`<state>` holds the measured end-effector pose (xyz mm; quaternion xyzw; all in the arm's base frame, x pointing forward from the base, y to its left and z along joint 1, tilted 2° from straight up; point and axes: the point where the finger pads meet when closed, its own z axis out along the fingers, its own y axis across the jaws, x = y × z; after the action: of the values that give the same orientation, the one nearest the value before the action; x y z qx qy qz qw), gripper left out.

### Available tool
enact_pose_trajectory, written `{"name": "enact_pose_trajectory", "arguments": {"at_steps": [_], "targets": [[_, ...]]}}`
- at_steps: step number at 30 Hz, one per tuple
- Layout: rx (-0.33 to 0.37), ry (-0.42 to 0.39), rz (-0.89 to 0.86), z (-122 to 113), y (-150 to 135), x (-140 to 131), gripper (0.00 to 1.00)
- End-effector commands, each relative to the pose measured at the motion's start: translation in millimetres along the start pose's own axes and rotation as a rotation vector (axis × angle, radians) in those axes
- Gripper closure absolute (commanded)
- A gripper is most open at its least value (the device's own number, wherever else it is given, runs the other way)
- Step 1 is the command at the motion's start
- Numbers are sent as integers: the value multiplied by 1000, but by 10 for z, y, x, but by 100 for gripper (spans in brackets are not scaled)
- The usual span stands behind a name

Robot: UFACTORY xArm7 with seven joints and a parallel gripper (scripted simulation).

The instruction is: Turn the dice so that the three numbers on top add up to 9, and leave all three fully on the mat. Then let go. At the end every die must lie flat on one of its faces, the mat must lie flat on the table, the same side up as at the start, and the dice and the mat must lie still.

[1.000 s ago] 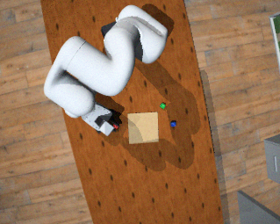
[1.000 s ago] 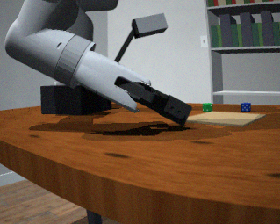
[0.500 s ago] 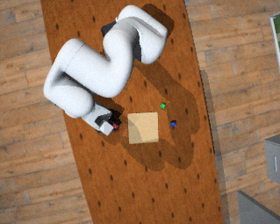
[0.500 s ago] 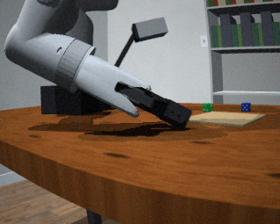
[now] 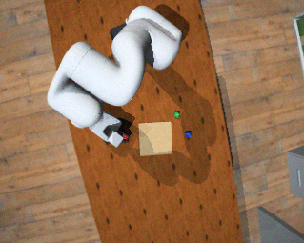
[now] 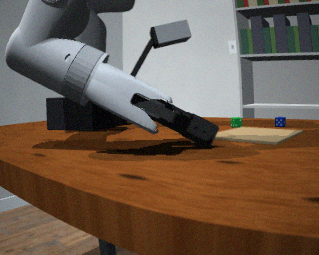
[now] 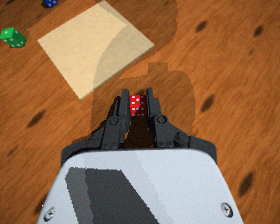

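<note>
- Wooden flooring and a bookshelf (image 6: 289, 56) frame the scene; all the work sits on a dark-knotted brown wooden table (image 5: 147, 208).
- I have the small red die with white pips (image 7: 138, 105) pinched between the black fingers of the gripper (image 7: 138, 106), low over the table, just off the mat's near edge.
- Ahead of the gripper, slightly left in the wrist view, lies the flat tan square mat (image 7: 95, 47); my guess is the next carry goes straight forward along the fingers' line.
- Beyond the mat, both on bare wood, sit the small green die (image 7: 12, 37) and the small blue die (image 7: 49, 3).
- None of the three is on the mat yet, so I judge the task early.
</note>
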<state>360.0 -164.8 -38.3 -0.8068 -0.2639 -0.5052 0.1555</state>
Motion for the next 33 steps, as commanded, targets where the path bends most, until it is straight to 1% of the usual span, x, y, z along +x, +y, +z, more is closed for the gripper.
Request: {"name": "enact_pose_trajectory", "arguments": {"at_steps": [1, 18, 19, 21, 22, 26, 27, 29, 30, 32, 33], "targets": [[-1, 0, -2, -3, 11, 7, 85], [-1, 0, -2, -3, 11, 7, 85], [-1, 0, -2, -3, 11, 7, 81], [-1, 0, -2, -3, 11, 7, 81], [-1, 0, -2, -3, 11, 7, 77], [-1, 0, -2, -3, 11, 7, 77], [-1, 0, -2, -3, 11, 7, 72], [-1, 0, -2, -3, 11, 7, 72], [-1, 0, -2, -3, 11, 7, 68], [-1, 0, -2, -3, 11, 7, 68], [-1, 0, -2, -3, 11, 7, 64]]}}
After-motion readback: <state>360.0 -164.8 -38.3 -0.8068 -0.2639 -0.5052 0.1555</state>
